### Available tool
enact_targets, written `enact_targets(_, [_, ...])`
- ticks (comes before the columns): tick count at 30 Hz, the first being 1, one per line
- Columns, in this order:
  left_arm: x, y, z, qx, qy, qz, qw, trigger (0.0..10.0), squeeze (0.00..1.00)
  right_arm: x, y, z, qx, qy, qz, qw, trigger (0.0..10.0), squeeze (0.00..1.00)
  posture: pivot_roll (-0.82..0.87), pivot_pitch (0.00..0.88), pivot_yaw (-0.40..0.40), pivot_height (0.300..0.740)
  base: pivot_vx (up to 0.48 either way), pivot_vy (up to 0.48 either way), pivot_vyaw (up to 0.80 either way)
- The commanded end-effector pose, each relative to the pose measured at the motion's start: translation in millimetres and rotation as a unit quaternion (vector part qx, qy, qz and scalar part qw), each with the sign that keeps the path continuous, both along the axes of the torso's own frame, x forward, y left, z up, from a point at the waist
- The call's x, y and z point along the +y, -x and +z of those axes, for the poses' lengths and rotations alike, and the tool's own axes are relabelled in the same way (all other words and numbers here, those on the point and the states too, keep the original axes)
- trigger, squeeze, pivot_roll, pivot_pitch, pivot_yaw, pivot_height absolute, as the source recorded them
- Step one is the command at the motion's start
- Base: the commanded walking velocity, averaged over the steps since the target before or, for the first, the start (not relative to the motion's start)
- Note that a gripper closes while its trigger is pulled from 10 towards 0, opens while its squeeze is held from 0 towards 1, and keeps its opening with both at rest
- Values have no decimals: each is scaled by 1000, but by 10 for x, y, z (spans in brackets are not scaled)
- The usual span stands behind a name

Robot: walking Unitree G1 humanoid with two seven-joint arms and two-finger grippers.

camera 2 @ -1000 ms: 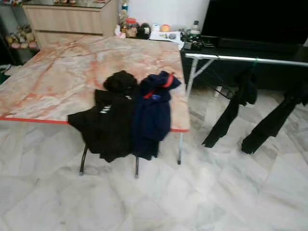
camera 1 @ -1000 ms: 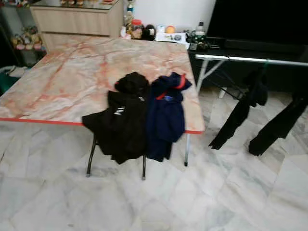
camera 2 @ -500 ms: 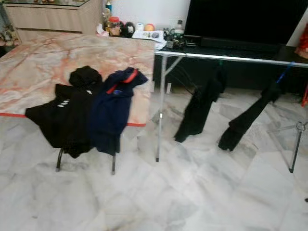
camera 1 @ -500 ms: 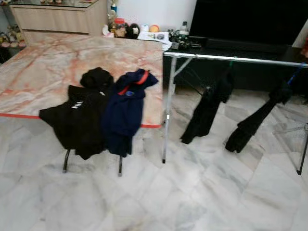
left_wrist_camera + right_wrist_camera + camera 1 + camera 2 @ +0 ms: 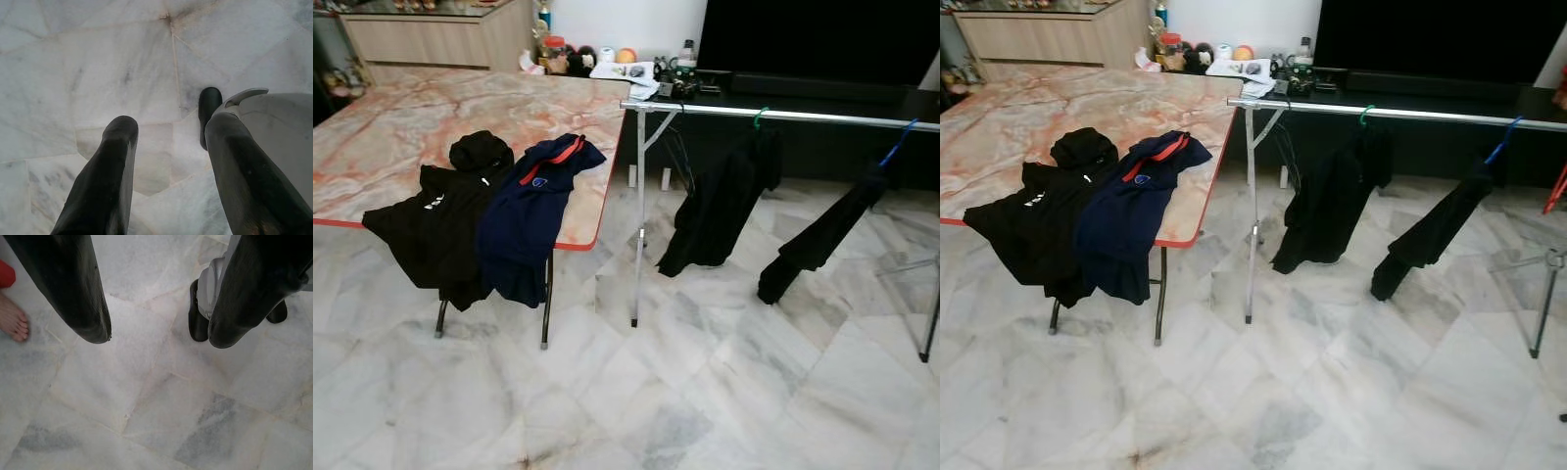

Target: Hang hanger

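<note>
A black hoodie and a navy jacket with red trim lie draped over the near edge of a marble-topped table. To the right stands a silver clothes rack. A black garment hangs from its rail on a green hanger. A second black garment hangs on a blue hanger. My left gripper hangs open above the marble floor with nothing between its fingers. My right gripper is open over the floor as well.
A large black TV on a low dark console stands behind the rack. A wooden cabinet and several jars are at the back. The rack's legs stand on the floor. A person's bare foot is beside my right gripper.
The camera has turned to the right: the table and its clothes have slid left in the picture and more of the rack with both hung garments has come into view.
</note>
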State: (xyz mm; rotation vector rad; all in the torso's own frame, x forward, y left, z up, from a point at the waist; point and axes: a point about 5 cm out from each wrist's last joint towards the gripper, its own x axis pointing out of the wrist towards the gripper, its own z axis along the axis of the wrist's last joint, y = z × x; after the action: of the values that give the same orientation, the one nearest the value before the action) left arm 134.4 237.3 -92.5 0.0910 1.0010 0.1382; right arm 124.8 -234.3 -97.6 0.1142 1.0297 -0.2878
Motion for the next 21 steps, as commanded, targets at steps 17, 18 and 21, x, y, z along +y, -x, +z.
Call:
enact_targets(17, [-132, -253, 34, 20, 17, 31, 999, 10000, 0, 326, -190, -12, 8, -22, 54, 998, 10000, 0, 193, 0, -52, 740, 107, 0, -509])
enact_targets(18, [-156, -274, 37, 19, 18, 29, 999, 10000, 0, 326, -195, -10, 4, -24, 50, 998, 10000, 0, 194, 0, -53, 740, 326, 0, 0])
enact_targets(21, [-192, -290, 36, 18, 18, 25, 999, 10000, 0, 339, -209, -6, 1, -23, 54, 998, 10000, 0, 195, 0, -51, 740, 334, 0, 0])
